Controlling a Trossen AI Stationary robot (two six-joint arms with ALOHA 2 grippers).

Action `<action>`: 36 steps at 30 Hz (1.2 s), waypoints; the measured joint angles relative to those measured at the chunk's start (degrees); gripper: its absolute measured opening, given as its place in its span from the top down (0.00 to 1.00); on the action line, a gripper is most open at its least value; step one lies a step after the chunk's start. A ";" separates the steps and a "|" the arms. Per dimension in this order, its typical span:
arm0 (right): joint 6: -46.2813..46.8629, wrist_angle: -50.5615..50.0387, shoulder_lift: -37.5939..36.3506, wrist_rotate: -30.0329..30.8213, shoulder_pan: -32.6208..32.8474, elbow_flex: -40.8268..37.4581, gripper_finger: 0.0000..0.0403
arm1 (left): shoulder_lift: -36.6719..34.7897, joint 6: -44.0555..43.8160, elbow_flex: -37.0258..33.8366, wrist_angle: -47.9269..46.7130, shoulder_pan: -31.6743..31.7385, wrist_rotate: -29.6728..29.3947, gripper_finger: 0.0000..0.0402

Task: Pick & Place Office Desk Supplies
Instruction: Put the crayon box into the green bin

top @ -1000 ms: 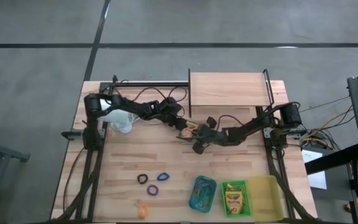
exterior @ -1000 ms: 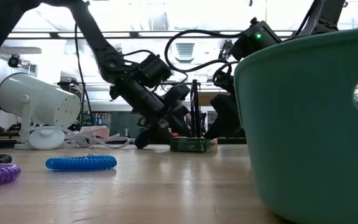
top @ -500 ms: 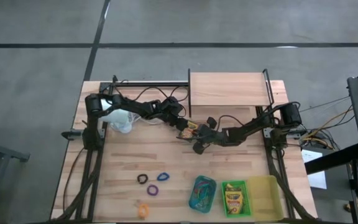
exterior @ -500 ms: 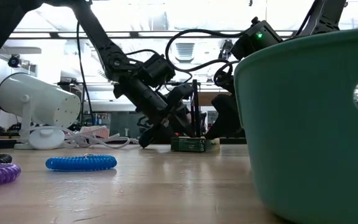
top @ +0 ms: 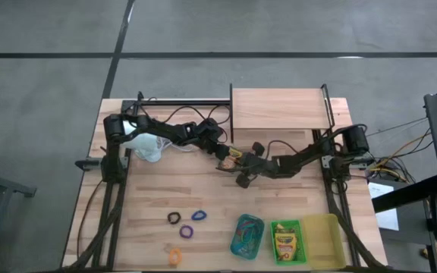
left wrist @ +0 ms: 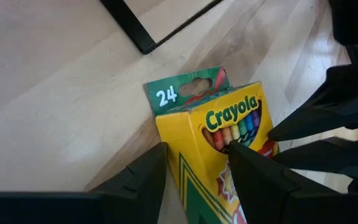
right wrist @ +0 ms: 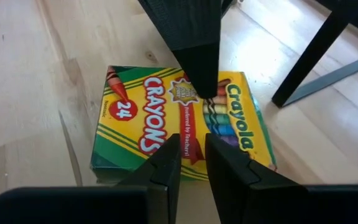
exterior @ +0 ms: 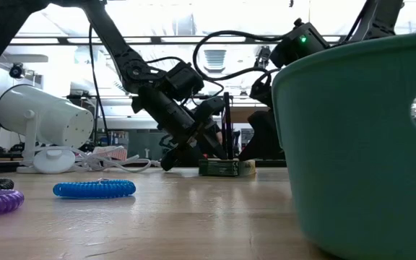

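Note:
A yellow-and-green crayon box (top: pixel 234 156) (right wrist: pixel 148 124) lies flat, face up, on the table near its middle, in front of the wooden shelf. My left gripper (top: pixel 224 158) (left wrist: pixel 194 149) reaches it from the left, slanting down, and is closed on it. My right gripper (top: pixel 243 168) (right wrist: pixel 191 140) comes from the right. Its fingers stand a narrow gap apart over the box's near long edge. In the low view the box (exterior: pixel 224 167) rests on the wood below both grippers. My left gripper comes slanting down from the table's left. One fingertip (left wrist: pixel 235 152) lies on the box's upper face by the crayon window (left wrist: pixel 225 134); the other finger (left wrist: pixel 151 168) stands against the box's long side edge (left wrist: pixel 169 155). The box stays flat on the table. My right gripper's fingertips (right wrist: pixel 173 146) hover at the box's face; whether they touch it, I cannot tell.
A white lamp (top: pixel 146 148) (exterior: pixel 42 115) with its cord stands at the left. The wooden shelf (top: pixel 279 108) on black legs (left wrist: pixel 129 28) is just behind the box. Coloured loops (top: pixel 184 224) (exterior: pixel 94 189) lie near front left. Teal (top: pixel 246 235), green (top: pixel 284 241) and yellow (top: pixel 321 239) trays sit front right.

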 joint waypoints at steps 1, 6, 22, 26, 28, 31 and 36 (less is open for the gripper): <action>-0.43 -0.01 -0.24 0.11 0.00 -0.02 0.83 | -0.01 0.00 0.00 -0.13 -0.03 -0.02 0.57; -1.01 0.36 -1.12 1.02 -0.04 -0.04 0.83 | -0.04 -0.02 0.00 -0.89 -0.09 -0.03 0.57; 0.58 -2.64 -2.96 0.79 3.17 0.09 0.83 | -0.04 -0.04 0.00 -1.41 -0.07 -0.49 0.57; 0.59 -2.43 -2.96 0.83 3.23 0.09 0.83 | -0.04 -0.09 -0.02 -1.41 -0.04 -0.51 0.57; 0.59 -2.29 -2.96 0.97 3.23 0.11 0.83 | -0.04 -0.15 -0.02 -1.41 -0.04 -0.57 0.57; 0.57 -2.14 -2.20 2.59 3.17 0.13 0.83 | -0.04 -0.15 -0.02 -1.39 -0.04 -0.64 0.57; 0.61 -1.60 0.08 4.42 3.08 0.11 0.83 | -0.04 -0.15 -0.07 -1.39 -0.04 -0.66 0.57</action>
